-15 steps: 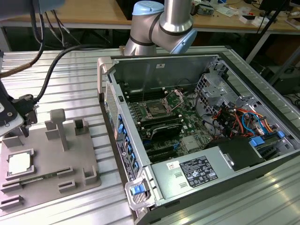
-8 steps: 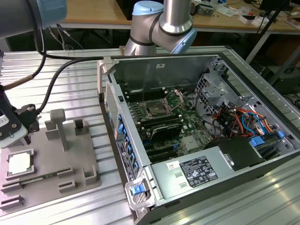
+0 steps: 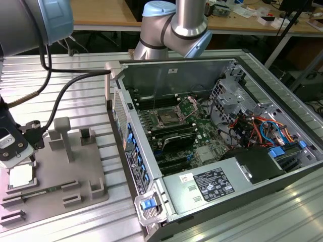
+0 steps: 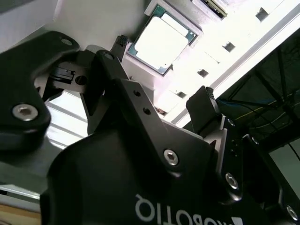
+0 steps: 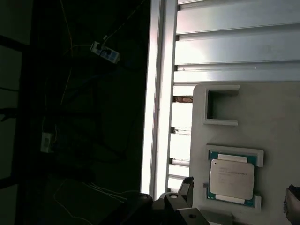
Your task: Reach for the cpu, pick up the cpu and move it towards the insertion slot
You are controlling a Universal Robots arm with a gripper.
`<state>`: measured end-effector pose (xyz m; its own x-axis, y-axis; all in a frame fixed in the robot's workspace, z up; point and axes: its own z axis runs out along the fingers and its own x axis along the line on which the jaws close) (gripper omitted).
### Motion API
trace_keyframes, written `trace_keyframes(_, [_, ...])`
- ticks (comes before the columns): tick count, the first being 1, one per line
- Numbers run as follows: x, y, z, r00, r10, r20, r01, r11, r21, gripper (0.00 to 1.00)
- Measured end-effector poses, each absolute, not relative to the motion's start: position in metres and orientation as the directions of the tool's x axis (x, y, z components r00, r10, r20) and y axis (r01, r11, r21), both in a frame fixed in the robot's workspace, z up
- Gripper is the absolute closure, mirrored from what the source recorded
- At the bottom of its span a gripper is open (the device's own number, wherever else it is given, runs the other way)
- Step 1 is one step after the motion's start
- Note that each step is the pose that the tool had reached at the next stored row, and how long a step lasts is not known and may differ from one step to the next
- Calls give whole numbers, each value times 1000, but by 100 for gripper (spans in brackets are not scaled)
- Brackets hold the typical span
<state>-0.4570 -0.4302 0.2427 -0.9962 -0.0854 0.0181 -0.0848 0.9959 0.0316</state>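
Gripper [image 3: 15, 151] hangs at the exterior view's lower left, just above the cpu [image 3: 21, 176], and I see a small gap between the two. The cpu lies flat in a square pocket of a grey holder plate [image 3: 75, 171], which rests on the ribbed metal surface [image 3: 75, 106]. The open computer case [image 3: 169, 75] takes the middle of the frame. Inside it, on the green board, the insertion slot [image 3: 166, 118] shows its shiny frame and dark centre. It is well apart from the cpu, toward the exterior view's right. The arm [image 3: 176, 27] stands behind the case at the upper middle.

In the second wrist view the two black fingers [image 4: 115, 56] are spread apart and nothing is between them, so the gripper is released and holds nothing. Beyond the fingertips the cpu [image 4: 161, 40] sits in its pocket. Its bright metal top faces the camera, with the thin green rim around it.

In the first wrist view the cpu [image 5: 231, 179] lies in the pocket of the holder plate [image 5: 267, 122], near the plate's edge. One of the fingers [image 5: 184, 190] shows near that edge and does not touch the cpu. Past the plate are the slats of the surface [image 5: 234, 47], and beyond its border there is a dark space [image 5: 70, 117] with thin cables.
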Motion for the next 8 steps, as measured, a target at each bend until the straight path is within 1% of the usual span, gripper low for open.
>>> trace_keyframes(4, [-457, -431, 233, -994, -111, 18, -110, 993, 32, 23])
trace_keyframes(5, [-457, -431, 231, -993, -113, 18, -112, 993, 32, 30])
trace_keyframes(8, [-457, -431, 225, -993, -118, 19, -117, 993, 32, 30])
